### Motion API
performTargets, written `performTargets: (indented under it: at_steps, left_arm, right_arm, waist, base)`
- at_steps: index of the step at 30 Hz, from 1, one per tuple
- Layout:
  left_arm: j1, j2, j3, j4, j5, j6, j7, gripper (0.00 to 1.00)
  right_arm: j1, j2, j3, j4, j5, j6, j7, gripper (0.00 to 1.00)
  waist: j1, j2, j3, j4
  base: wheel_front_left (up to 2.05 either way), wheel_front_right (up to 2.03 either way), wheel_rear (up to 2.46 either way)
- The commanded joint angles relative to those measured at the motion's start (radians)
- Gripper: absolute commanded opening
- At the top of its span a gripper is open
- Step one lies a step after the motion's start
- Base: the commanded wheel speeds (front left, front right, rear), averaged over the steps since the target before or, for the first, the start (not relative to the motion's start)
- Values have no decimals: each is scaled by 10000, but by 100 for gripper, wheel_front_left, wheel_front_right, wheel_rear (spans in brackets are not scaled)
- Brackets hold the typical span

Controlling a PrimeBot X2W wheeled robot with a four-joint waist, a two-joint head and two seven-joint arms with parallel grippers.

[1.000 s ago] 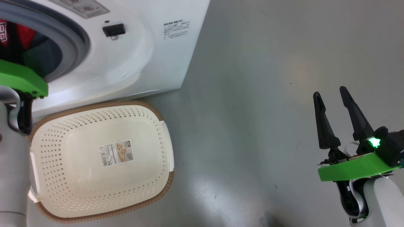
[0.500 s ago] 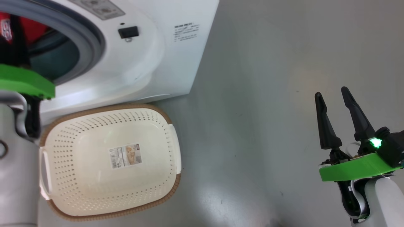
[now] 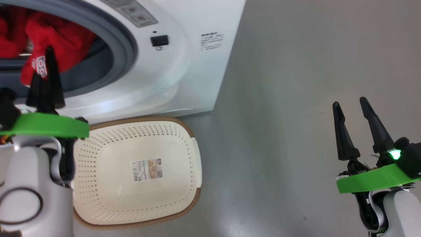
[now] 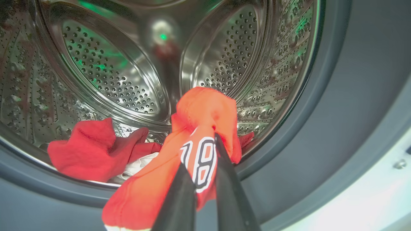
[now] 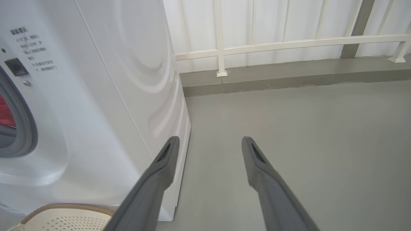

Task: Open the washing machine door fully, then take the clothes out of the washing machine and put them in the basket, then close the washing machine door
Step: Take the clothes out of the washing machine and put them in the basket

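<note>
A bright red jersey-like garment with white numerals [image 4: 205,106] hangs at the mouth of the steel perforated drum [image 4: 112,73]. It is pinched by the long dark left fingers [image 4: 228,189], which are clamped almost together on a fold beside the printed number. A second bunched red garment [image 4: 86,147] lies low in the drum, with a scrap of white cloth beside it.

The step in hand looks like drawing the held garment out. To do it well, the trailing cloth should be lifted clear of the grey-blue rubber gasket [image 4: 337,96] so it does not snag. It can then be carried down over the small cream-white perforated basket with the brown rim [image 3: 194,197] and let go only above its middle. That basket sits on the grey floor [image 3: 279,131], just in front of the big white washing machine [image 3: 184,65], below the opening.

The right fingers [image 3: 344,141] stand spread wide and hold nothing, over bare floor well apart from the machine.
</note>
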Motion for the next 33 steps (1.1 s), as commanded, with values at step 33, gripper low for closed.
performTargets:
  at_steps: [33]
  left_arm:
    - [3702,-547,302,-6428,-295,-54,-49,0]
  right_arm:
    - [555,-218,-63,-177,40,48,-63,100]
  waist:
    - [0,-1,-765,815]
  base:
    - [0,0,0]
